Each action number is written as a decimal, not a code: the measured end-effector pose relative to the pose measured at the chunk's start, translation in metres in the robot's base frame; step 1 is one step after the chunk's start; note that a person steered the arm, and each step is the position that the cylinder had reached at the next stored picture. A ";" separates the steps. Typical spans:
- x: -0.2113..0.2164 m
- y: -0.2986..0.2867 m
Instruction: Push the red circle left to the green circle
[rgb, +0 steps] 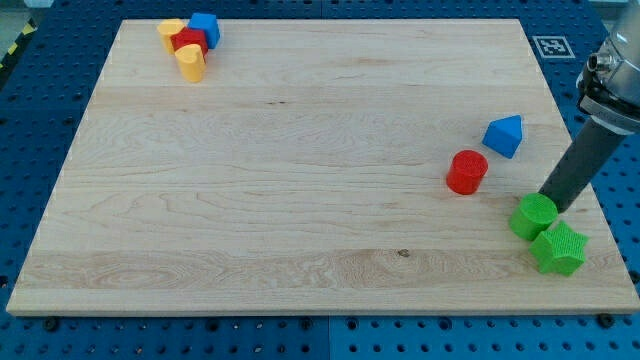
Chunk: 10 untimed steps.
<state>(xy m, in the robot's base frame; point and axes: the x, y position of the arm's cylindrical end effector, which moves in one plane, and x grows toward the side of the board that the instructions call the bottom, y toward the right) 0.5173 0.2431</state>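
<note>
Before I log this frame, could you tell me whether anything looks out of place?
Nothing stands out. All blocks lie intact on the board; my tip is beside the green circle, and the red circle sits apart.

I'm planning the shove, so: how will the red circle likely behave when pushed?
The red circle stands squat on its flat end, so it will probably slide, not tip. Its round side may slip off my tip if struck off-centre. The smooth board should offer little drag.

At one o'clock, my arm (612, 75) runs off the view's right edge; the far cluster's red block (189, 41) sits partly hidden, shape unclear.
</note>
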 end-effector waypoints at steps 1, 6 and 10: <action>-0.010 -0.012; -0.033 -0.080; -0.016 -0.177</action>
<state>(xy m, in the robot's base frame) 0.5011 0.0660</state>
